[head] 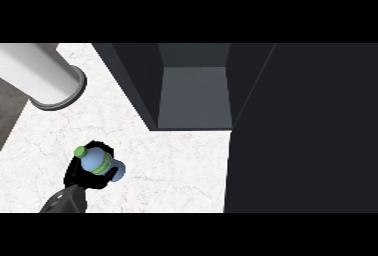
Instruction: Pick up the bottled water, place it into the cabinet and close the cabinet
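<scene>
Left hand (pixel 83 172) low at left, fingers curled round its load

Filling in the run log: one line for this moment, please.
stage: carry | left hand: shut on bottled water | cabinet: open, bottle not inside | right hand: not in view

White cylinder (pixel 46 75) lying on marble counter (pixel 177 165)

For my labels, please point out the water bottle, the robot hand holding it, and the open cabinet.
water bottle (pixel 96 161), head view, pale blue body.
left robot hand (pixel 83 176), head view, black palm.
cabinet (pixel 193 95), head view, inner floor.
</scene>
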`<control>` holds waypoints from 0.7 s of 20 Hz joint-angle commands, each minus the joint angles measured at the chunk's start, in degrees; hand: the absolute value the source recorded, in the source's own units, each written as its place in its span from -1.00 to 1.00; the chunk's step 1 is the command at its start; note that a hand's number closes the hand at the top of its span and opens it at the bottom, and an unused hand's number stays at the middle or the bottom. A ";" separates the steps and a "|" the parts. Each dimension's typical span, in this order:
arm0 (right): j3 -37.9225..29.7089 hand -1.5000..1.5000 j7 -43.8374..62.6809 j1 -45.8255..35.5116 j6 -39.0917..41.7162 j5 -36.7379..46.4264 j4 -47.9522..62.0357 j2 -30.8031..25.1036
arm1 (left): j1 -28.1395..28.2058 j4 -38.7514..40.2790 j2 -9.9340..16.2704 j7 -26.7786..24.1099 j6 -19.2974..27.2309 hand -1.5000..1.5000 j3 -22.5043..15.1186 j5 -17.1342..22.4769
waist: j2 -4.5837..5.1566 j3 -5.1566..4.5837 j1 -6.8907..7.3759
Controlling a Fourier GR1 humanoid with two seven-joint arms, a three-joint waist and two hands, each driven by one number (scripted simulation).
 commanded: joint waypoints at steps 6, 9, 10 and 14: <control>-0.14 -1.00 -3.40 0.13 -0.05 1.77 3.59 0.66 | 5.14 -7.71 -4.80 -2.00 -3.08 1.00 0.85 6.01 | -0.33 0.11 0.74; 2.30 -1.00 -3.87 2.69 -0.15 3.65 1.37 0.91 | 3.62 -6.18 -3.61 0.02 -4.14 1.00 0.13 6.71 | -0.14 0.04 0.09; 2.32 -1.00 -4.60 0.38 -0.24 3.62 3.12 1.45 | 3.17 -10.50 -4.99 4.05 -1.93 1.00 -0.02 8.40 | -0.24 0.09 0.46; 4.20 -1.00 2.71 0.68 -2.66 2.70 -2.75 0.85 | 5.13 -18.00 -4.39 11.56 -2.75 1.00 -0.89 11.99 | -0.28 0.09 0.66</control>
